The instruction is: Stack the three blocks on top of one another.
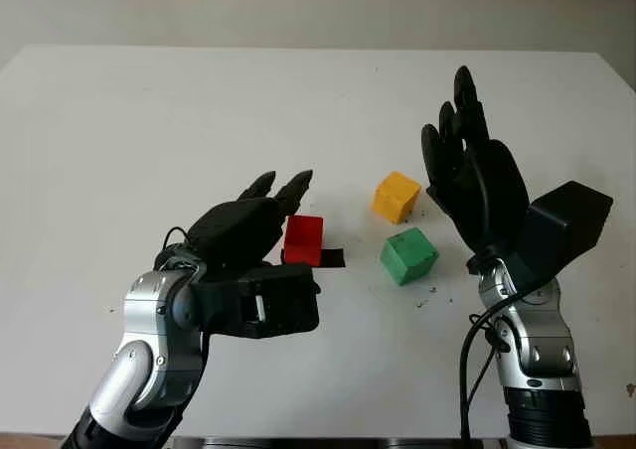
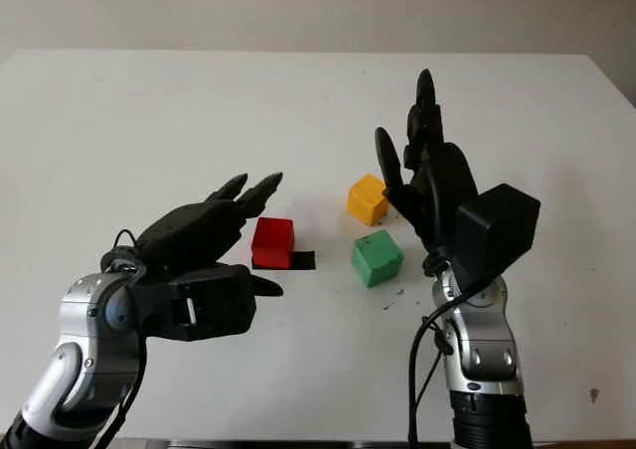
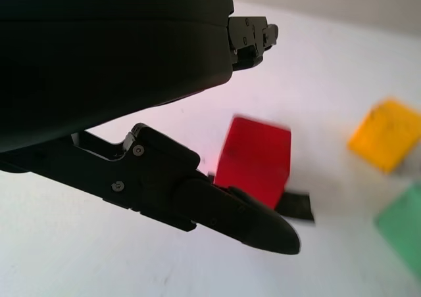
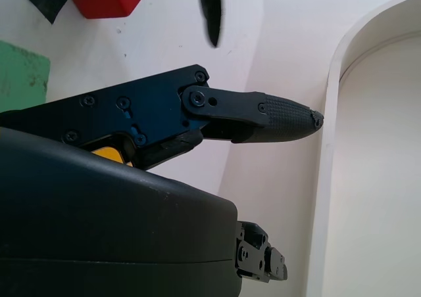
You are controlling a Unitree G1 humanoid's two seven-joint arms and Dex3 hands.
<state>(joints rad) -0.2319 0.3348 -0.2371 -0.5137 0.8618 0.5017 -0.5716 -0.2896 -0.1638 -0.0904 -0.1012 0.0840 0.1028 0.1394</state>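
Three blocks lie apart on the white table [image 1: 149, 121]. The red block [image 1: 303, 238] is at the middle, the yellow block [image 1: 397, 196] is right of it and a little farther back, and the green block [image 1: 408, 254] sits in front of the yellow one. My left hand [image 1: 278, 206] is open and hovers just left of the red block, fingers pointing over it, holding nothing. In the left wrist view the red block [image 3: 255, 159] lies past the thumb. My right hand [image 1: 452, 121] is open and raised, just right of the yellow and green blocks.
A small strip of black tape [image 1: 331, 258] lies on the table against the red block's right side. The table's far edge runs along the back, with a pale wall behind it.
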